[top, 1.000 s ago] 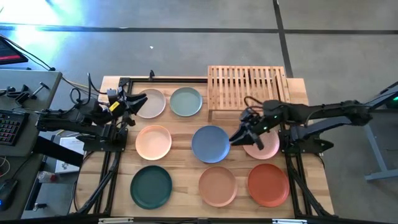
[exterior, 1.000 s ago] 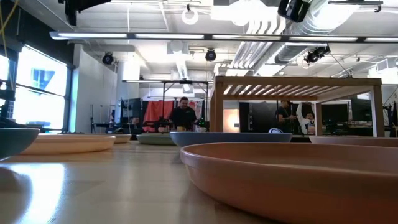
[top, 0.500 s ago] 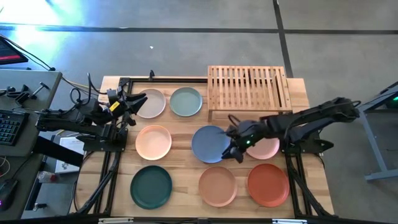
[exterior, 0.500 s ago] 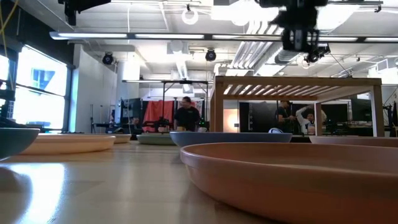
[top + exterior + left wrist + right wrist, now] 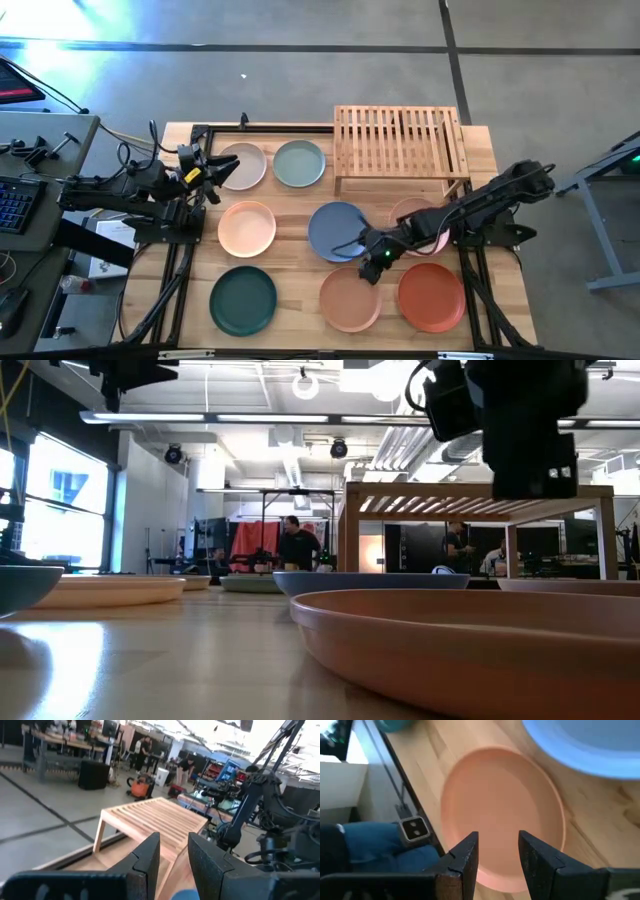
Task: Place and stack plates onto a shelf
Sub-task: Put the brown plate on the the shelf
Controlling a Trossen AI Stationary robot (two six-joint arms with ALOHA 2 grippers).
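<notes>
Several round plates lie flat on the tabletop. In the high view: pale pink plate (image 5: 240, 166), sage green plate (image 5: 299, 163), peach plate (image 5: 247, 228), blue plate (image 5: 336, 230), pink plate (image 5: 421, 222) partly under the right arm, dark green plate (image 5: 243, 300), terracotta plate (image 5: 350, 299), red-orange plate (image 5: 431, 296). The bamboo shelf (image 5: 400, 140) stands at the far edge. My right gripper (image 5: 372, 263) is open, hovering over the terracotta plate's far rim (image 5: 500, 810), beside the blue plate (image 5: 590, 745). My left gripper (image 5: 214, 170) waits open by the pale pink plate.
A black frame rail (image 5: 270, 128) runs along the far-left table edge, and arm bases stand at both sides. In the low view the terracotta plate (image 5: 470, 650) fills the foreground, with the shelf (image 5: 480, 495) behind it. People stand in the room beyond.
My right gripper has swung from above the pink plate toward the table's near edge and leftward, past the blue plate's right rim, to above the terracotta plate's far rim. It shows larger in the low view. No plate has moved.
</notes>
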